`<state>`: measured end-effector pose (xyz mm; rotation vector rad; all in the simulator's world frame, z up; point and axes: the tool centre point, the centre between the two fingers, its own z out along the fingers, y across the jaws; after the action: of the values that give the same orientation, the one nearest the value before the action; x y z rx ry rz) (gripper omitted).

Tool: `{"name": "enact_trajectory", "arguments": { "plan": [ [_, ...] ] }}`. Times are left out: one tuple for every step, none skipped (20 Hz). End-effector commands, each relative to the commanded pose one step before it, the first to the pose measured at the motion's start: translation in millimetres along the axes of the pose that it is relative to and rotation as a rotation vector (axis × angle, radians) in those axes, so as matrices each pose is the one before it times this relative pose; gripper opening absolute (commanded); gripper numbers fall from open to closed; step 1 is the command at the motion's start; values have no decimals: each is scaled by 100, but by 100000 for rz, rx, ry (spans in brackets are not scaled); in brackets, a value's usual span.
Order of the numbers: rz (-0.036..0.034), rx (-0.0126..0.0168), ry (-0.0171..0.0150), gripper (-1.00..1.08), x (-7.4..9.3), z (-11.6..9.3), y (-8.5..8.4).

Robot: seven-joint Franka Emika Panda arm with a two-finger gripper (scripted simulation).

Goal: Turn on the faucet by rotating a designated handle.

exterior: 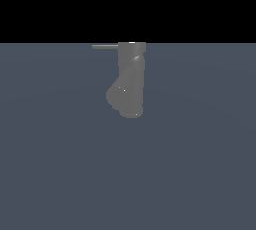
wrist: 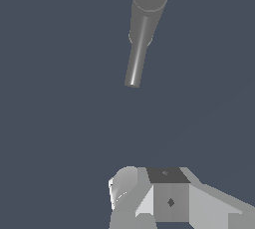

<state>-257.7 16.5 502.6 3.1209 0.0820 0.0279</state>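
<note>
Slate-blue floor, faucet point(exterior: 131, 81) upper centre, handle point(exterior: 104, 46) untouched; your gripper point(wrist: 149, 200) stands apart, jaw state unreadable. Approach step: next, reach the rod.

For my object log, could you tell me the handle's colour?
The handle is plain grey, clearest in the exterior view.

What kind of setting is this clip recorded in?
Most likely a bare simulated test scene, not a real kitchen: a lone grey faucet with a thin handle stands on a flat blue-grey floor under a black void.
</note>
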Motion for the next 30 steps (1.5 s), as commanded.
{"name": "enact_trajectory", "arguments": {
  "plan": [
    [0,0,0,-100,0,0,1],
    [0,0,0,-100,11,-12,18],
    [101,60,72,-100,-6,-57,115],
    [101,60,72,-100,12,-78,149],
    [143,84,104,-100,13,-109,208],
    [187,108,142,-100,6,-139,270],
    [169,96,139,-100,9,-144,278],
    [133,75,122,-100,-5,-116,227],
    [74,41,85,-100,-8,-80,157],
    [0,0,0,-100,16,-31,75],
    [12,9,68,-100,-34,-30,43],
    [0,0,0,-100,-8,8,-9],
    [0,0,0,-100,1,15,-61],
    [141,68,-63,-100,68,22,-29],
    [302,151,-12,-100,83,-7,3],
    [419,209,-13,-100,117,-13,0],
    [525,259,-22,-100,145,-11,-4],
    [614,300,-32,-100,171,-9,-13],
    [719,347,-42,-100,200,-8,-18],
    [814,388,-52,-100,227,-7,-25],
    [910,427,-63,-100,253,-6,-28],
    [1018,470,-75,-100,281,-5,-31],
    [1121,508,-88,-100,309,-4,-37],
    [1232,546,-105,-100,338,-1,-44],
    [1354,586,-125,-100,370,4,-52],
    [1459,615,-144,-100,397,9,-62],
    [1575,645,-166,-100,426,15,-72],
    [1706,676,-191,-100,459,23,-83],
    [1844,705,-219,-100,493,32,-98],
    [1984,729,-249,-100,526,43,-113]
  ]
}}
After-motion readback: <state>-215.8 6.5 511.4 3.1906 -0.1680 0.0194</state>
